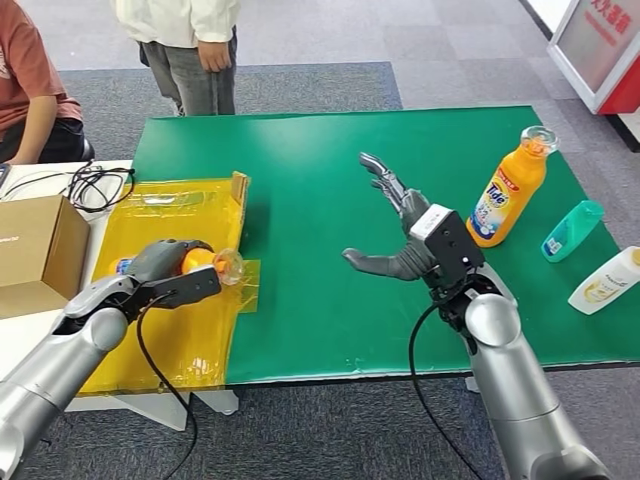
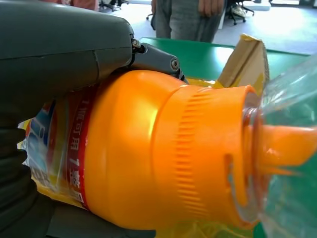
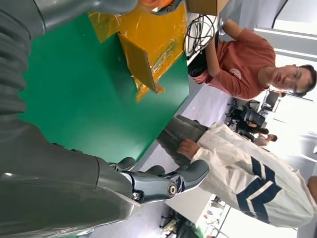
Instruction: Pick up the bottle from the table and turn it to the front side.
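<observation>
Far left: a cardboard box [image 1: 41,245] and a tangle of cables [image 1: 94,185] on a white side table, a seated person behind them.

Next, over the yellow tray [image 1: 162,350]: left hand [image 1: 170,270] wrapped around the orange bottle [image 1: 200,262], fingers over the top, thumb underneath. Held lying on its side, clear cap [image 1: 229,266] pointing toward the green mat [image 1: 317,250]. Hard to say whether lifted clear of the tray or resting on it (the close view shows yellow film just under the neck). Label partly under the palm, red band with print showing at the edge of the grip.

To do this step well, judging from here:
- Keep the grasp around the body, not the ribbed shoulder or the cap, which look smooth and likely to slip.
- Lift clear of the tray wall and its cardboard flap [image 1: 240,188] before any turning.
- Roll from the wrist, slowly, until the label faces forward; liquid inside may shift the weight.
- Set down on the mat, well apart from other things.

Middle: right hand [image 1: 392,225] above the mat, fingers spread wide, holding nothing. Best kept out of the way, or ready as support.

Far right: an upright orange detergent bottle [image 1: 507,192], a teal bottle [image 1: 572,230] standing upright, and a white bottle [image 1: 607,280] at the edge. A standing person beyond the table.
</observation>
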Motion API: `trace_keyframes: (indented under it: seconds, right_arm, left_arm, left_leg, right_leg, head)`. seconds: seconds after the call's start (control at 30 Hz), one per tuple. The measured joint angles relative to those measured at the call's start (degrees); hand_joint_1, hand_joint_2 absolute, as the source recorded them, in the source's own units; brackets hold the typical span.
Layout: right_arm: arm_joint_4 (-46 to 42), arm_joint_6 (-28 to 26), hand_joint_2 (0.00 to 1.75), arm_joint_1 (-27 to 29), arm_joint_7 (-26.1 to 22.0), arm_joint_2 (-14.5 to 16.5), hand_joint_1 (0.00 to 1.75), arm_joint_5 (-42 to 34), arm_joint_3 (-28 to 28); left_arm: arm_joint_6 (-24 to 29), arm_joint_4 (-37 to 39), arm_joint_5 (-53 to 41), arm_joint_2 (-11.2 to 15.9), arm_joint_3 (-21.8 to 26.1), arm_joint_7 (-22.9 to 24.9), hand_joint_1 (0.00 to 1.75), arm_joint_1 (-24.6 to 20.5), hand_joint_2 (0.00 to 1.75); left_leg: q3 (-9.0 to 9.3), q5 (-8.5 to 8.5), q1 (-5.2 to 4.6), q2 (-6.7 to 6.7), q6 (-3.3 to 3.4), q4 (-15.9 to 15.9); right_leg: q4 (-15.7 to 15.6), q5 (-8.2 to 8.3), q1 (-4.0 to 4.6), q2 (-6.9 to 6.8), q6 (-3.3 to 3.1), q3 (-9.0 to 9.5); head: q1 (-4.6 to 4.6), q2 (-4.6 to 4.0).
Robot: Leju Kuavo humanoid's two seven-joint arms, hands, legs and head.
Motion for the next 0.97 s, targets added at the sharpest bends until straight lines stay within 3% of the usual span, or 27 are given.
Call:
trace_keyframes:
  seconds: [0.23,0.37,0.97]
  right_arm:
    - [-2.90,0.25,1.75,0.45,-0.78,0.00,0.00,0.57,1.56]
    - [-3.99,0.36,1.75,0.47,-0.90,0.00,0.00,0.77,2.45]
    - [-7.55,-0.23,1.75,2.11,-1.08,-0.18,0.00,1.84,4.85]
  left_arm:
    - [0.33,0.92,0.19,-0.48,2.04,-0.17,1.75,0.42,0.00]
    - [0.75,1.03,-0.12,-0.85,2.63,-0.07,0.00,0.63,0.00]
    - [3.20,-0.02,-2.05,-2.87,7.15,1.10,0.00,7.39,0.00]
  left_leg:
    - [0.06,0.02,0.01,0.00,-0.03,0.00]
    - [0.08,0.03,0.00,0.00,-0.03,0.00]
    - [0.03,0.02,0.01,0.00,-0.04,0.00]
  right_leg:
    - [0.06,0.00,0.00,0.00,-0.01,0.03]
    - [0.10,0.00,0.00,0.00,-0.01,0.03]
    - [0.10,-0.01,0.00,0.00,-0.03,-0.05]
  head:
    - [-0.01,-0.01]
    - [-0.01,0.00]
    - [-0.01,0.00]
